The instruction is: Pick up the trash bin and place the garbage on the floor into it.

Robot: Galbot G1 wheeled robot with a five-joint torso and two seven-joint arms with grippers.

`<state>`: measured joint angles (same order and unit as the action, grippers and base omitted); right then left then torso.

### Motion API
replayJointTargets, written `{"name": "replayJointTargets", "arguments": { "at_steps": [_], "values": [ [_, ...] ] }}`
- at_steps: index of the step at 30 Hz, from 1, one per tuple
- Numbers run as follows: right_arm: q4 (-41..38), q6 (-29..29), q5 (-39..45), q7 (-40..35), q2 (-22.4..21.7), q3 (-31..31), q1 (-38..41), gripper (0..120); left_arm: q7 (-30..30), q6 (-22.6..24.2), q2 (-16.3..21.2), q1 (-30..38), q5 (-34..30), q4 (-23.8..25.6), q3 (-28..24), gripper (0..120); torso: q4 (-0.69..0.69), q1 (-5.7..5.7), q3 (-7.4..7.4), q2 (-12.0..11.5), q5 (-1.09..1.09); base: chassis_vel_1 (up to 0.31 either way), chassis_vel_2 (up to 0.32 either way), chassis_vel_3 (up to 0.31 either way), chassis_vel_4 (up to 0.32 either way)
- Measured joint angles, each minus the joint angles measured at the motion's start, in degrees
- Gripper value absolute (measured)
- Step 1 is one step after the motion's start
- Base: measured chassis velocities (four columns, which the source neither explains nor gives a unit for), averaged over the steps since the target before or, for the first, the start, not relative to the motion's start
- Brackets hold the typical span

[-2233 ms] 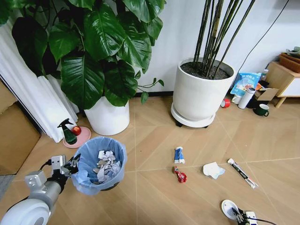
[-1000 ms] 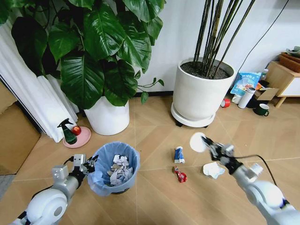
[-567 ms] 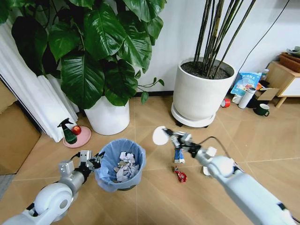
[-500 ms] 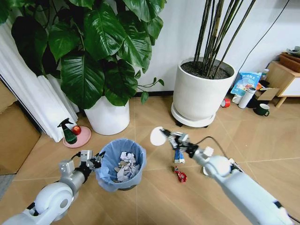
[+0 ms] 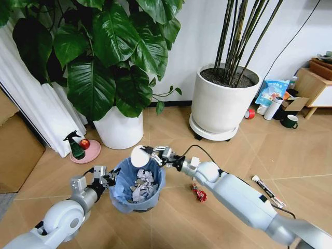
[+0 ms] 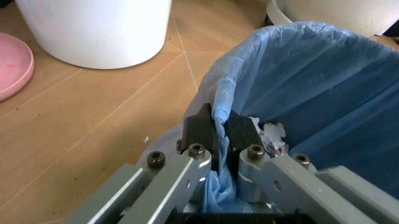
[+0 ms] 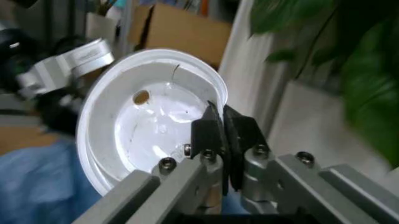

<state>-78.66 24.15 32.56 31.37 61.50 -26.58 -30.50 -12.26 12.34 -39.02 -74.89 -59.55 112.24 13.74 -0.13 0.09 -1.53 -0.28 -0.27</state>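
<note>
One white bowl (image 5: 138, 156) hangs over the trash bin (image 5: 136, 182), pinched in the right pincer (image 5: 151, 153).
Left pincer (image 5: 111, 177) clamps the bin's rim; release should come only once the bowl is centred over the opening.

A thin, crinkly light-blue plastic bag lines the trash bin (image 5: 137, 184), which holds crumpled paper scraps. Above the bin, a smooth, glossy white plastic bowl (image 5: 138, 155). Beside the bin, matt grey metal fingers (image 6: 203, 133) with black pads. Under the bin, a smooth wood-look floor (image 5: 171, 218).
</note>
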Motion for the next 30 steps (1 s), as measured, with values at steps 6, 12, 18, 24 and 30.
{"name": "replayJointTargets", "arguments": {
  "at_steps": [6,12,18,24,30],
  "values": [
    [-3.2,-9.1,8.5,6.1,-4.8,-5.4,4.4,23,0.0,0.0,0.3,-0.4,-0.3,0.5,1.0,0,-0.05,0.00,0.01,0.0,0.00,0.000,0.000,0.000,0.000],
    [-3.3,-11.4,9.5,7.8,-5.5,-5.2,7.7,47,0.0,0.1,0.6,-1.5,-0.4,0.8,2.4,0,0.00,0.00,0.00,0.0,0.00,0.000,0.000,0.000,0.000],
    [-5.5,-11.4,10.5,8.2,-7.4,-2.8,5.4,68,0.0,0.1,0.6,-2.2,-0.6,0.8,4.0,0,-0.02,0.00,0.00,0.0,0.00,0.000,0.000,0.000,0.000],
    [-7.0,-11.6,10.2,8.9,-9.5,0.4,3.2,88,0.0,0.1,1.0,-2.6,-0.8,0.8,4.2,0,-0.02,-0.01,0.01,0.0,0.00,0.000,0.000,0.000,0.000],
    [-6.3,-10.8,8.6,9.9,-10.3,3.6,1.2,100,0.6,-0.1,1.1,-2.6,-1.3,0.9,3.6,0,-0.02,0.00,0.01,0.0,0.00,0.000,0.000,0.000,0.000]
  ]
}}
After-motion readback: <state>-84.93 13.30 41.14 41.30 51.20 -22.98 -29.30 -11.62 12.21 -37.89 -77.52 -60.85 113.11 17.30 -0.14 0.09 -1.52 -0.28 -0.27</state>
